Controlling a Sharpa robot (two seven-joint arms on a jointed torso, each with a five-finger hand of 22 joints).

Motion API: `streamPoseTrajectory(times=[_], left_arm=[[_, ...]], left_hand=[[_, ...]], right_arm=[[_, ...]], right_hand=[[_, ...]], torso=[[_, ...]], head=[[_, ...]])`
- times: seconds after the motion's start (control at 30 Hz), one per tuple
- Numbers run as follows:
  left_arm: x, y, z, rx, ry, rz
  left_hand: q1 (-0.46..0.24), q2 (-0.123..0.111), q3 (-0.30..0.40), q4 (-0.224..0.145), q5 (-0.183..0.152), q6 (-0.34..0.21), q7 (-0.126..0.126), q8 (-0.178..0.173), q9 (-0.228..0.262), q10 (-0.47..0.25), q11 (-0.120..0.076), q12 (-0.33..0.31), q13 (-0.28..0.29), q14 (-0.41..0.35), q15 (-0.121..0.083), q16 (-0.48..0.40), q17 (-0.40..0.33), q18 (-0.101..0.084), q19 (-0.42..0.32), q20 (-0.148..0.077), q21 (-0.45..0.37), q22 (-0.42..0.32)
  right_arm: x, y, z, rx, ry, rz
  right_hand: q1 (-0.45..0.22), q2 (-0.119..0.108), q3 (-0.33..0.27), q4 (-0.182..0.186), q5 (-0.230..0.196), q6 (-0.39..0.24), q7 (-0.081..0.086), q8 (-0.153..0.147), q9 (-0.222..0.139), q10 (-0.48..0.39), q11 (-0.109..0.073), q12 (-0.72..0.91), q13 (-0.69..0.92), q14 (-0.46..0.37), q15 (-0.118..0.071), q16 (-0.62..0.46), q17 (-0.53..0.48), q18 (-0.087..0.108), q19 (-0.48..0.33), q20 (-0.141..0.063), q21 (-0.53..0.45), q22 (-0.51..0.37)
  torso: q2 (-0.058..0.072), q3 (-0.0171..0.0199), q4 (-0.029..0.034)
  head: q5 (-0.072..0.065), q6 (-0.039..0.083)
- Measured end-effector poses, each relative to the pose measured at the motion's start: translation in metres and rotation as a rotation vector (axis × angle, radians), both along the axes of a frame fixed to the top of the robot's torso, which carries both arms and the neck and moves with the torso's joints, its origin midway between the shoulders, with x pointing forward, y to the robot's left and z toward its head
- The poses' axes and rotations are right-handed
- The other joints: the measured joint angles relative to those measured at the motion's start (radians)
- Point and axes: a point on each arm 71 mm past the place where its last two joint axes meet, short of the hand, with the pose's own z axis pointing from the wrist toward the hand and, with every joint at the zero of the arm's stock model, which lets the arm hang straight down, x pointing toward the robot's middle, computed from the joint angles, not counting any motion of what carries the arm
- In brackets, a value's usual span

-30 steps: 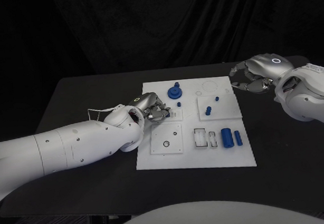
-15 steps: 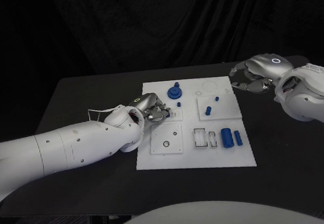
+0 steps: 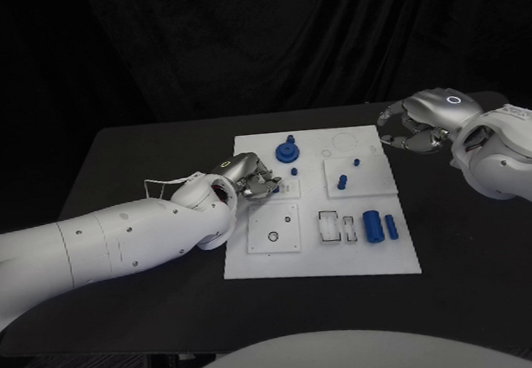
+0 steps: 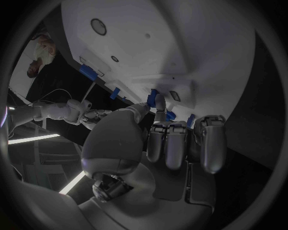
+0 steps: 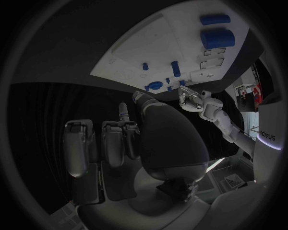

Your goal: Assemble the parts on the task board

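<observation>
Head view: white task board point(image 3: 323, 261) on black table point(image 3: 127, 161).
Left hand point(image 3: 251, 180): fingers curled at board's left edge; grasp unclear.
Right hand point(image 3: 422, 124): fingers curled, empty, beside board's far right corner.

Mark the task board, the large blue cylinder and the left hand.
task board point(image 3: 323, 261), head view, bare near part of the plate.
large blue cylinder point(image 3: 372, 226), head view, middle of its side.
left hand point(image 3: 249, 178), head view, middle of the hand.

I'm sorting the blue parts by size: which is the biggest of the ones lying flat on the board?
The thick blue cylinder lying at the task board's right side, near the robot. The slimmer blue cylinder lies just beside it, and the others are small pegs.
</observation>
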Motion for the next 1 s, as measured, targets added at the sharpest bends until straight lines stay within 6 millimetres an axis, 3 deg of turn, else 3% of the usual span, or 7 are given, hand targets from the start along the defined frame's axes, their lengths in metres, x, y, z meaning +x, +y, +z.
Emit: streamPoseTrajectory(times=[0.4, 0.77, 1.0], left_arm=[[-0.0018, 0.0003, -0.0033, 0.005, 0.012, -0.006], [-0.0016, 0.0011, -0.0038, 0.010, 0.017, -0.006], [-0.0016, 0.0019, -0.0040, 0.011, 0.018, -0.005]], left_hand=[[-0.083, 0.004, -0.079, 0.070, -0.077, 0.009, -0.002, 0.000, -0.007, 0.000, 0.000, 0.000, 0.000, 0.000, 0.000, 0.000, 0.000, 0.000, 0.000, 0.000, -0.004, 0.000], [-0.126, 0.029, -0.137, 0.073, -0.083, 0.026, -0.005, 0.016, 0.017, 0.000, 0.000, 0.000, 0.000, 0.000, 0.000, 0.000, 0.000, 0.000, 0.000, 0.000, -0.004, 0.000], [-0.159, 0.040, -0.175, 0.074, -0.112, 0.026, -0.005, 0.033, 0.052, 0.000, 0.000, 0.000, 0.000, 0.000, 0.000, 0.000, 0.000, 0.000, 0.003, -0.003, -0.004, 0.000]], right_arm=[[0.0002, 0.0002, -0.0002, -0.002, 0.002, 0.000], [0.0002, -0.0002, -0.0004, -0.003, 0.005, -0.002], [0.0000, -0.0003, -0.0006, -0.004, 0.007, -0.003]], right_hand=[[0.000, 0.000, 0.000, 0.000, 0.000, 0.000, 0.000, 0.000, 0.000, 0.000, 0.000, 0.000, 0.000, 0.000, 0.000, 0.000, 0.000, 0.000, 0.000, 0.000, 0.000, 0.000], [0.000, 0.000, 0.000, 0.000, 0.000, 0.000, 0.000, 0.000, 0.000, 0.000, 0.000, 0.000, 0.000, 0.000, 0.000, 0.000, 0.000, 0.000, 0.000, 0.000, 0.000, 0.000], [0.000, 0.000, 0.000, 0.000, 0.000, 0.004, -0.004, 0.000, -0.001, 0.000, 0.000, -0.005, 0.000, 0.000, 0.000, 0.000, 0.000, 0.000, 0.000, 0.000, 0.000, 0.000]], torso=[[0.000, 0.0003, -0.0002], [-0.001, 0.0002, 0.0003], [0.000, 0.0000, 0.0004]], head=[[0.001, 0.000], [0.002, 0.000], [0.003, 0.000]])
